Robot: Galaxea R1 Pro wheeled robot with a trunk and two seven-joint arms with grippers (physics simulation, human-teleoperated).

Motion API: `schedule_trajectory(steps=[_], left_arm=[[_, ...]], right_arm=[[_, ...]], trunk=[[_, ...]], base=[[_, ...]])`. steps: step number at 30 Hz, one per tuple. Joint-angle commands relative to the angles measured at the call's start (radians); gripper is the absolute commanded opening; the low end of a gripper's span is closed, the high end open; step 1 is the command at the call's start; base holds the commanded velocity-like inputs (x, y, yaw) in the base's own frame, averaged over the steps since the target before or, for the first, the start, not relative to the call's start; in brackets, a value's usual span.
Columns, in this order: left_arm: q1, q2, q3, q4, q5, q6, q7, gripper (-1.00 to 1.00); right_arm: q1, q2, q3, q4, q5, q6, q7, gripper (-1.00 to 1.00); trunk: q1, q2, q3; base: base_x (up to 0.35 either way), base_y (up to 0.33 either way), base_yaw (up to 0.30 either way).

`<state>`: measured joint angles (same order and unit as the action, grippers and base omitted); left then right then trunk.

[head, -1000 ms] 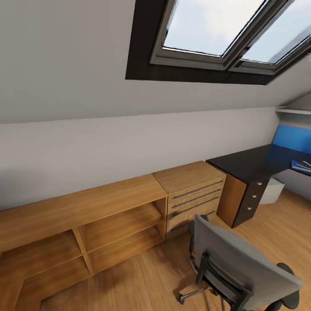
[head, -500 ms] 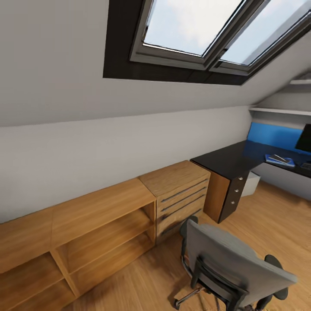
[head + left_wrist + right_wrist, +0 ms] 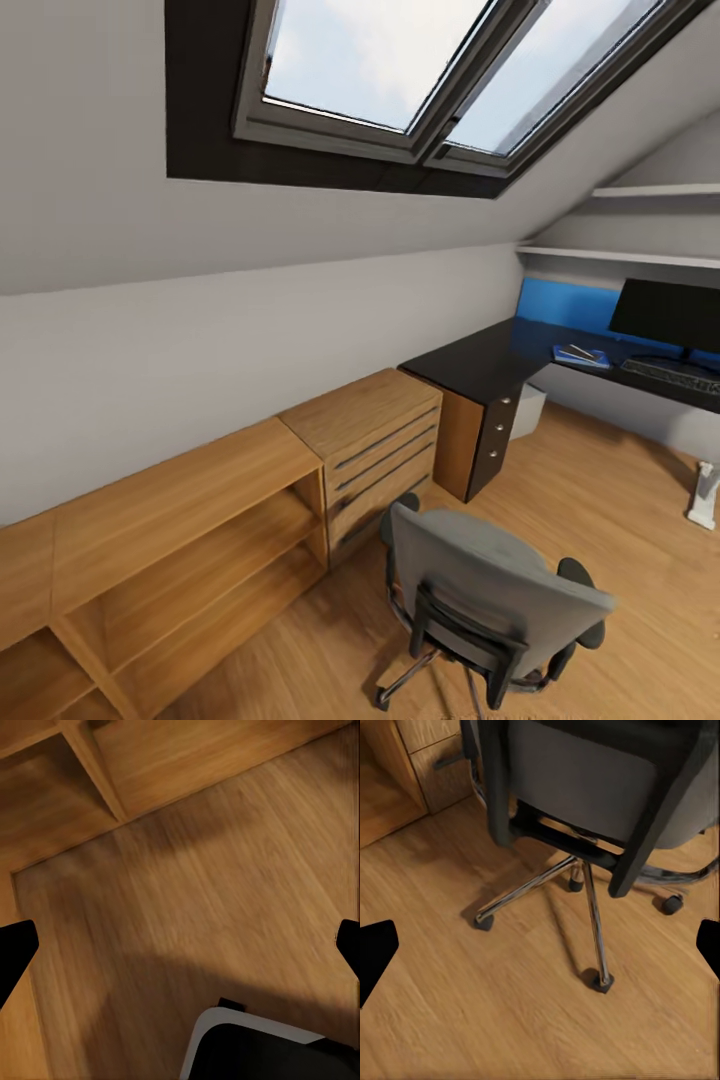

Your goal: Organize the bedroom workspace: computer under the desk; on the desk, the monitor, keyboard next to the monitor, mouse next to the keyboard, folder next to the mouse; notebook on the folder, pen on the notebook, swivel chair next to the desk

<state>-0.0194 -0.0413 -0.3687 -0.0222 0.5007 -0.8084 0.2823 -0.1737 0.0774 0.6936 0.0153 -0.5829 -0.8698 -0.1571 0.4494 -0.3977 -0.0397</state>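
The grey swivel chair (image 3: 490,590) stands on the wood floor with its back toward me, apart from the black desk (image 3: 470,362). On the desk stand the black monitor (image 3: 665,315) and the keyboard (image 3: 668,370) in front of it. The blue folder (image 3: 581,356) lies left of them with the dark notebook (image 3: 577,351) on it. The pen and the mouse are too small to make out. The grey computer (image 3: 528,410) sits under the desk. My right gripper (image 3: 540,949) is open above the floor by the chair's base (image 3: 585,881). My left gripper (image 3: 180,949) is open over bare floor.
A light-wood drawer chest (image 3: 365,440) stands against the wall left of the desk, with a long low open shelf unit (image 3: 170,520) beyond it. A white desk leg (image 3: 705,495) stands at the far right. Open floor lies between chair and desk.
The head camera has swung to the right, so the whole scene has slid left. The monitor and keyboard have come into view. Nothing in the room itself has moved.
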Motion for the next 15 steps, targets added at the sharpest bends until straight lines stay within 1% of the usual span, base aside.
schedule_trajectory(steps=[1,15], left_arm=[[-0.001,0.0,-0.009,0.0,0.004,-0.002,0.006,1.0],[-0.001,0.0,-0.009,0.0,0.004,-0.002,0.006,1.0]], right_arm=[[-0.001,0.001,0.009,0.002,-0.002,-0.002,-0.007,1.0],[-0.001,0.001,0.009,0.002,-0.002,-0.002,-0.007,1.0]], trunk=[[0.001,-0.002,-0.002],[0.001,-0.002,-0.002]], base=[[0.0,0.0,-0.296],[0.0,0.0,-0.296]])
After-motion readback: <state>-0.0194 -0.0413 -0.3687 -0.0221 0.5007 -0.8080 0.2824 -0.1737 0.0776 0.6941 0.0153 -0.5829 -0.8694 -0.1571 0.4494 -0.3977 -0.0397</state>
